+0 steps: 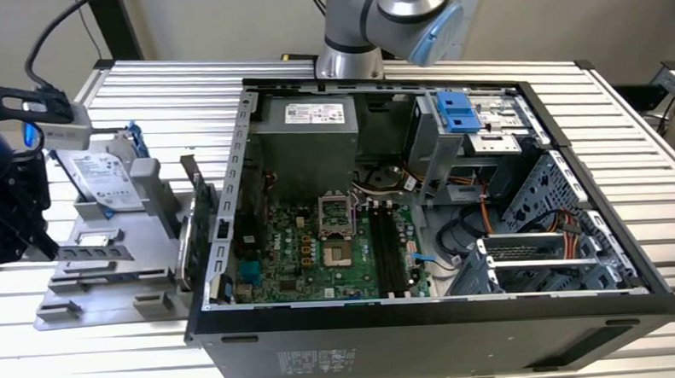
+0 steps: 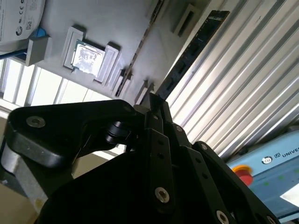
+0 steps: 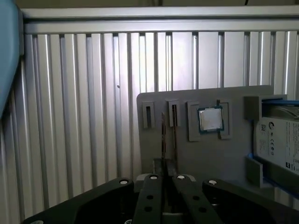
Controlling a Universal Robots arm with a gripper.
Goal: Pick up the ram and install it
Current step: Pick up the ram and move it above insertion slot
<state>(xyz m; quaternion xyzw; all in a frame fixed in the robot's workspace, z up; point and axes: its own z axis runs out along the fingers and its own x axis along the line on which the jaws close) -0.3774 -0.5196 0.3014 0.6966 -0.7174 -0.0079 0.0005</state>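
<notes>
While poised over the grey tray (image 3: 201, 158), pinches the ram (image 2: 191, 51) at one end with the gripper (image 3: 163, 164), jaws pressed flat against its two faces. The far end hangs clear of the tray.

Just beyond the jaw tips, on either side of the stick's line: two narrow holder slots (image 3: 147, 115), close by. Farther out to one side of the jaws on the same tray: the processor chip (image 3: 210, 119) in its square seat, then the hard drive (image 3: 280, 135) with blue rails at the tray's far side. To the other side of the jaws: open ribbed table (image 3: 84, 116), running out to a raised end rail (image 3: 140, 23).

In the exterior view, hangs well apart from the open computer case (image 1: 434, 313), off toward the exterior view's right of the jaws, with the tray between; black slots (image 1: 391, 251) lie deep inside, past the case wall.

Shows the ram (image 3: 163, 135) as a mere hairline, edge-on, in the first wrist view. Reads in the second wrist view as a long, slim, dark strip running straight out from the jaw tips, crossing the tray's edge and reaching over the ribs, with a pale mark near its far end.
</notes>
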